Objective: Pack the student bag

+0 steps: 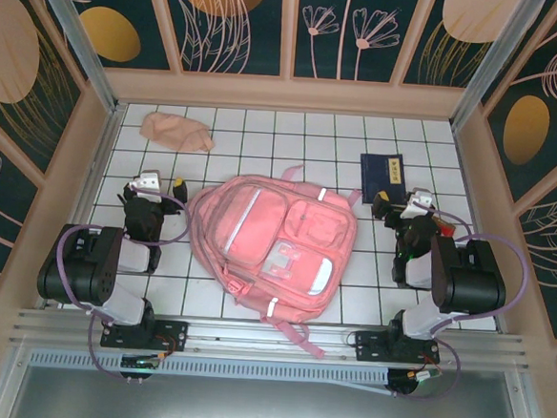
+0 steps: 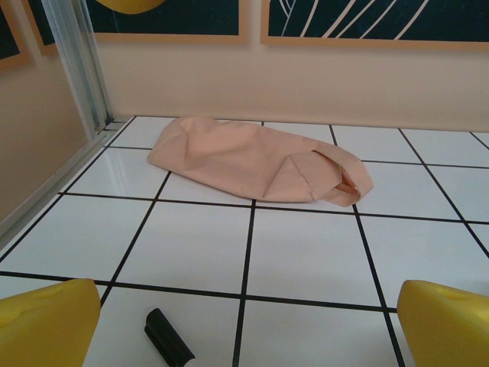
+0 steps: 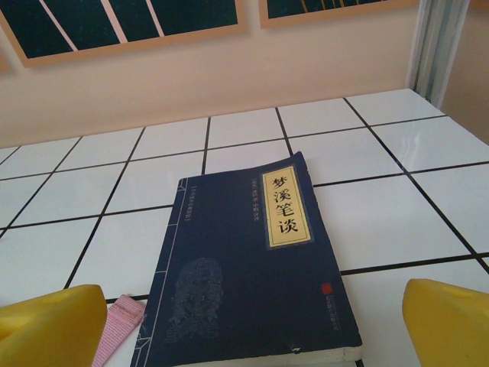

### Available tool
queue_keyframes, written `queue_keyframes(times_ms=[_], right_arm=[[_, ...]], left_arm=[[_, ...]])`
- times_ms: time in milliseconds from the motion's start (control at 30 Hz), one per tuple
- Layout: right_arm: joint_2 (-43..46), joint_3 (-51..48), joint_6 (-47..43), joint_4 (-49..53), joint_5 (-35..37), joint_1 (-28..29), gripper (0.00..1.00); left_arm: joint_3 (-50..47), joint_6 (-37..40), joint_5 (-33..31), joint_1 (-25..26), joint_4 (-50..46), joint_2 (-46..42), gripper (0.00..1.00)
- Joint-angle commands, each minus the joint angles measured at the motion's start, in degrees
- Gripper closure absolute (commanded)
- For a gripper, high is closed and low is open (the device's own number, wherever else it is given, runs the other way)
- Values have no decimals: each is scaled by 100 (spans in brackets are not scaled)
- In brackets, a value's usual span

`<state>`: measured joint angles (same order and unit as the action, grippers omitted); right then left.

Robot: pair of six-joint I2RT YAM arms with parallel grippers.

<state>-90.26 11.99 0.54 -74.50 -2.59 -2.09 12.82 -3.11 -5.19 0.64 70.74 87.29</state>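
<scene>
Tiled desk (image 1: 264,136) carries the bag (image 1: 274,247), flat: soft, floppy, likely light, so I'd pinch a strap (image 1: 300,338). Left end effector (image 1: 164,182) and right end effector (image 1: 400,200) gape empty.

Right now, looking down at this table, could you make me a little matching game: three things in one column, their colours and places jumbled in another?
Things:
1. student bag
2. cloth pouch
3. book

Colours and places:
A. dark blue, far right side
B. pink, middle of the table
C. peach, far left corner

Pairs: 1-B, 2-C, 3-A.
</scene>
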Motion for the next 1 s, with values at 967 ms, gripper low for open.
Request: queue_keyframes(times_ms=[967], right_arm=[[2463,2550,1350,8539,-851,2469,10]], left_arm=[[2230,-3871,1689,746,-9209,-1773,1]])
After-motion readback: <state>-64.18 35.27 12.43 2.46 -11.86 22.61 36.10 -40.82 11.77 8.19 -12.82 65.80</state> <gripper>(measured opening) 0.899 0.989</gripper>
